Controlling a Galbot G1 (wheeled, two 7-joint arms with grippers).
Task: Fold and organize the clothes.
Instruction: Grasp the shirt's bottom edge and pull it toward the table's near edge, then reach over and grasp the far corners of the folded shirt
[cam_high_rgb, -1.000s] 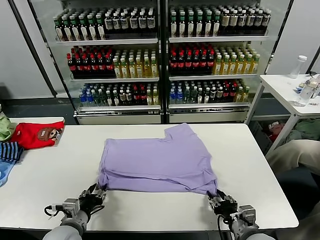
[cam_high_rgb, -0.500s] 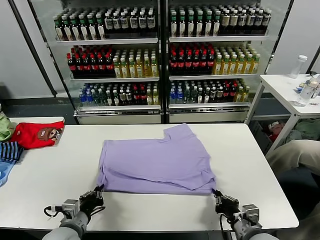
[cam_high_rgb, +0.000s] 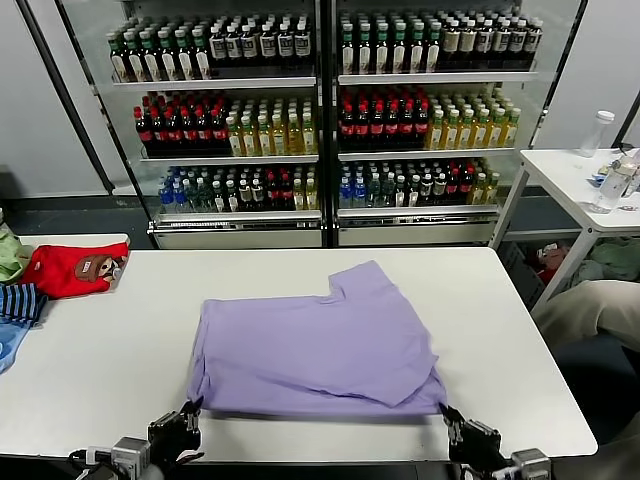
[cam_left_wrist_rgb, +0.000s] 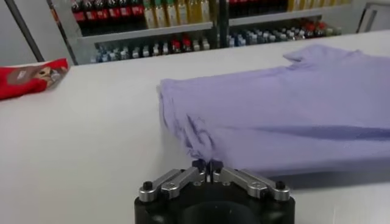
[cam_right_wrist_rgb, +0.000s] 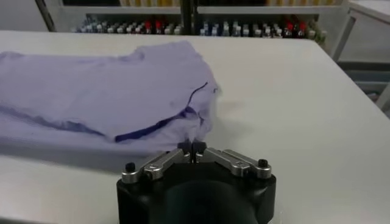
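Observation:
The lavender T-shirt (cam_high_rgb: 320, 340) lies folded, plain side up, in the middle of the white table (cam_high_rgb: 120, 340), its near edge close to the table's front. My left gripper (cam_high_rgb: 190, 410) is shut on the shirt's near left corner, seen pinched in the left wrist view (cam_left_wrist_rgb: 206, 164). My right gripper (cam_high_rgb: 447, 412) is shut on the near right corner, where a dark purple seam line shows (cam_right_wrist_rgb: 191, 146). The shirt also shows in the left wrist view (cam_left_wrist_rgb: 286, 115) and the right wrist view (cam_right_wrist_rgb: 103, 97).
A red garment with a cartoon patch (cam_high_rgb: 72, 268), a navy-striped garment (cam_high_rgb: 20, 300) and a green one (cam_high_rgb: 8, 255) lie at the table's far left. Drink coolers (cam_high_rgb: 320, 120) stand behind. A side table (cam_high_rgb: 570, 175) with bottles stands at the right.
Both grippers have drawn back toward the table's front edge, dragging the shirt's near edge with them. The shirt has slid nearer and its near edge is now held up off the table.

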